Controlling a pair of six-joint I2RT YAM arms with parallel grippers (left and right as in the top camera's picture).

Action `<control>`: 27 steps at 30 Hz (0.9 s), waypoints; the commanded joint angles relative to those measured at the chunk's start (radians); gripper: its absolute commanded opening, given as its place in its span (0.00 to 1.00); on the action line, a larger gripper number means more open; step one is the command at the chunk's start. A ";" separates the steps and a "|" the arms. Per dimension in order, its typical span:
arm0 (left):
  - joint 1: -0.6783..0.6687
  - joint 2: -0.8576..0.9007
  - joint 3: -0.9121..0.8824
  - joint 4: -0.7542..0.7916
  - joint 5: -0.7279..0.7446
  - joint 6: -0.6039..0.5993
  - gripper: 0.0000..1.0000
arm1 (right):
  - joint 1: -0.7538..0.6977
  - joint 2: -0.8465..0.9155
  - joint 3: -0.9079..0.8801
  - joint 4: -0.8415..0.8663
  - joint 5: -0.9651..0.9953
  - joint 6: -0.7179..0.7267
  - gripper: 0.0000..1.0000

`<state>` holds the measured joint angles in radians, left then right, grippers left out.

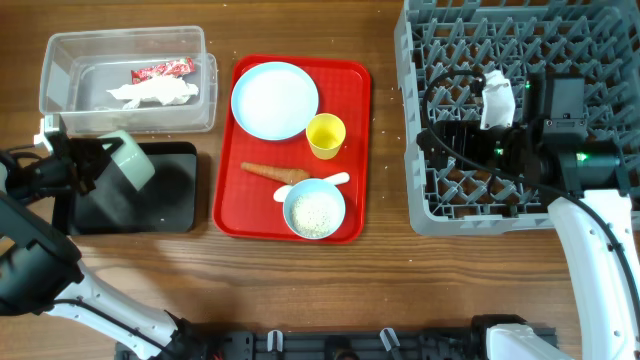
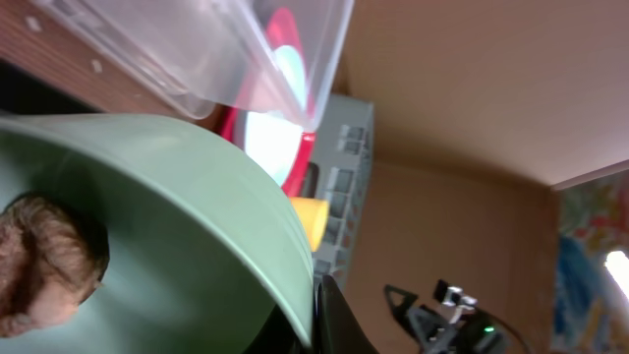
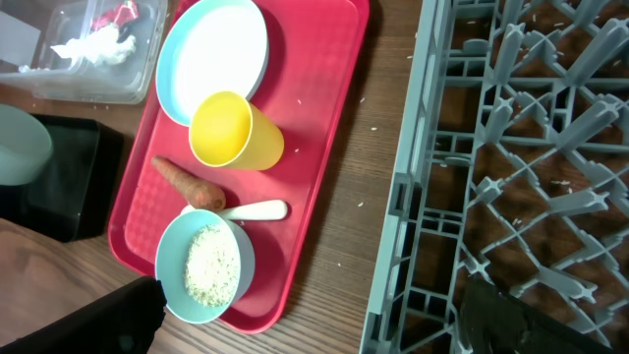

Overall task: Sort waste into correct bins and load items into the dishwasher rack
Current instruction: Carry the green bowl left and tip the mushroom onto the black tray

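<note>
Within the green bowl (image 2: 177, 226), a brown lump (image 2: 39, 261) lies partly cropped.

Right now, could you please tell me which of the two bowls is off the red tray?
The pale green bowl, held tilted by the left gripper above the black tray; the pale blue bowl sits on the red tray.

It looked like a robot test bench rather than a kitchen. A wood-grain table (image 1: 385, 290) carried a red tray (image 1: 240, 205) of dishes. Left of the tray sat a clear tub (image 1: 60, 60) and a black tray (image 1: 170, 200). To its right were a grey rack (image 1: 460, 218) and a robot arm (image 1: 600, 240). Plain brown board walls (image 2: 442, 88) rose beyond.
</note>
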<state>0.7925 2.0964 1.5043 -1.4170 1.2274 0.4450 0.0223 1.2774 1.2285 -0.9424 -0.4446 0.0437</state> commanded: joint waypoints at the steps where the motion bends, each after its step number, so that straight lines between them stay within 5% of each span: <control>1: 0.019 -0.005 -0.001 -0.005 -0.016 0.049 0.04 | -0.004 0.008 0.015 -0.002 0.006 -0.013 1.00; 10: 0.064 -0.005 -0.001 -0.102 0.229 0.045 0.04 | -0.004 0.008 0.015 -0.005 0.006 -0.014 1.00; 19: 0.093 -0.005 -0.001 0.002 0.089 0.165 0.04 | -0.004 0.008 0.015 -0.018 0.006 -0.014 1.00; 27: 0.084 -0.005 -0.002 -0.063 0.084 0.547 0.04 | -0.004 0.008 0.015 -0.009 0.006 -0.013 1.00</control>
<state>0.8799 2.0964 1.5043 -1.4723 1.3209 0.7845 0.0223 1.2774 1.2285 -0.9569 -0.4442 0.0437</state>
